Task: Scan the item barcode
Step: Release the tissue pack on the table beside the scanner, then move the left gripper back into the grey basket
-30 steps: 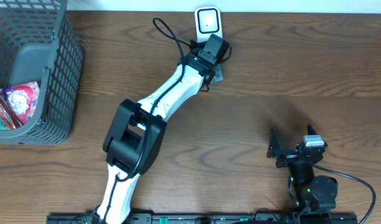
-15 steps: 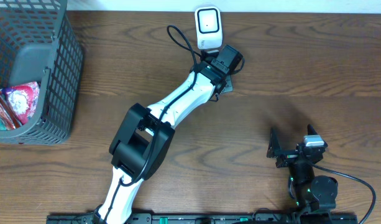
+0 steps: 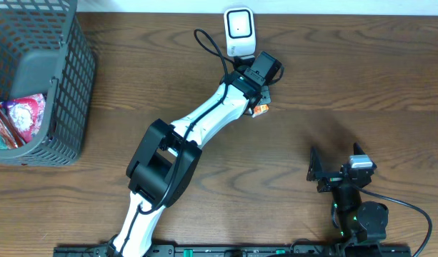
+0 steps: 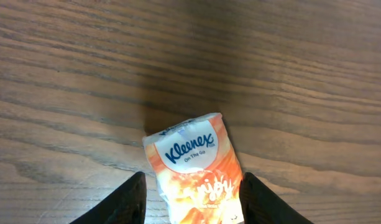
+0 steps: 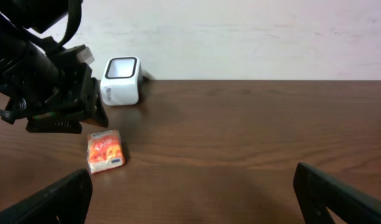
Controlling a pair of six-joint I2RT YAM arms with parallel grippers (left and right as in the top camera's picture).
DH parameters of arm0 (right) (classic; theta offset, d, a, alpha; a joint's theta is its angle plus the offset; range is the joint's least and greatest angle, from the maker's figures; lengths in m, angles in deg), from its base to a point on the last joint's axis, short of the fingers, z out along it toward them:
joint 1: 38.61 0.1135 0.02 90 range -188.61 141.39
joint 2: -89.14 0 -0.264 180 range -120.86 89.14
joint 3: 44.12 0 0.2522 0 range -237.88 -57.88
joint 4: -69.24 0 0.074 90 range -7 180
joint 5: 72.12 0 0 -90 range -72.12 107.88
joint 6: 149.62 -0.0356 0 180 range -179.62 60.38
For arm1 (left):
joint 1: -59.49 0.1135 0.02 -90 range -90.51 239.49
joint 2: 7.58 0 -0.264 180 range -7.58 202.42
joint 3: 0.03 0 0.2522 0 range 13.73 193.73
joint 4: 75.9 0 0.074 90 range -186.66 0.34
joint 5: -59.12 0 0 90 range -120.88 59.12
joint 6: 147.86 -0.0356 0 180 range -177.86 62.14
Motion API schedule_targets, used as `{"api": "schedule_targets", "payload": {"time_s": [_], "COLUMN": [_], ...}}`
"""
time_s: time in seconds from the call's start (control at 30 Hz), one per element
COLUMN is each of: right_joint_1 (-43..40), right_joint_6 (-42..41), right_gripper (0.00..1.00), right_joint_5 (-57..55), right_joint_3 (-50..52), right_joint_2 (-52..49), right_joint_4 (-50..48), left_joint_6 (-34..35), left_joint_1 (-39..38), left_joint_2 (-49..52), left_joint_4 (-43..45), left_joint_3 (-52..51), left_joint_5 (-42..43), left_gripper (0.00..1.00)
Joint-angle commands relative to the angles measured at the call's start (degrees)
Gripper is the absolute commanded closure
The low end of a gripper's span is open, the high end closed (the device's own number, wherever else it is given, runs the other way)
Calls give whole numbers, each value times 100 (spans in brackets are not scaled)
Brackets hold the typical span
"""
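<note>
The item is an orange and white Kleenex tissue pack [image 3: 260, 109]. It lies flat on the wooden table just right of and below the white barcode scanner [image 3: 239, 30]. My left gripper [image 3: 264, 98] hovers over the pack, open. In the left wrist view the pack [image 4: 193, 165] lies between the two dark fingers [image 4: 122, 202], with a gap showing on the left side. The right wrist view shows the pack [image 5: 105, 151] resting on the table by itself, below the left arm and near the scanner [image 5: 120, 89]. My right gripper [image 3: 340, 168] stands wide open at the front right, holding nothing.
A grey wire basket [image 3: 65, 93] stands at the far left with colourful packets [image 3: 18, 118] inside. The left arm stretches diagonally across the middle of the table. A black cable loops beside the scanner.
The left gripper moved a little right from in front of the scanner, then opened. The tissue pack now shows lying on the table beneath it. The right arm has not moved.
</note>
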Motion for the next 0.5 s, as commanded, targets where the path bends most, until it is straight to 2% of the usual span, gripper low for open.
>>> {"api": "schedule_targets", "payload": {"time_s": [0.0,0.2,0.3,0.33,0.47], "right_joint_1": [-13,-13,-13,-13,-13], "right_joint_6": [44,44,44,44,44], "right_gripper": [1,1,1,1,1], "right_joint_5": [-46,-46,-46,-46,-46], "right_joint_3": [11,11,11,11,11], "right_joint_2": [35,35,37,35,35], "right_joint_4": [24,24,24,24,24], "left_joint_6": [-372,-1296,-1899,-2074,-2433], "left_joint_1": [116,404,638,737,1255], "left_joint_2": [-345,-1106,-1589,-1751,-2402], "left_joint_4": [7,-103,-306,-396,-785], "left_joint_3": [57,57,57,57,57], "left_joint_5": [-116,-118,-118,-118,-247], "left_gripper": [50,49,38,31,29]}}
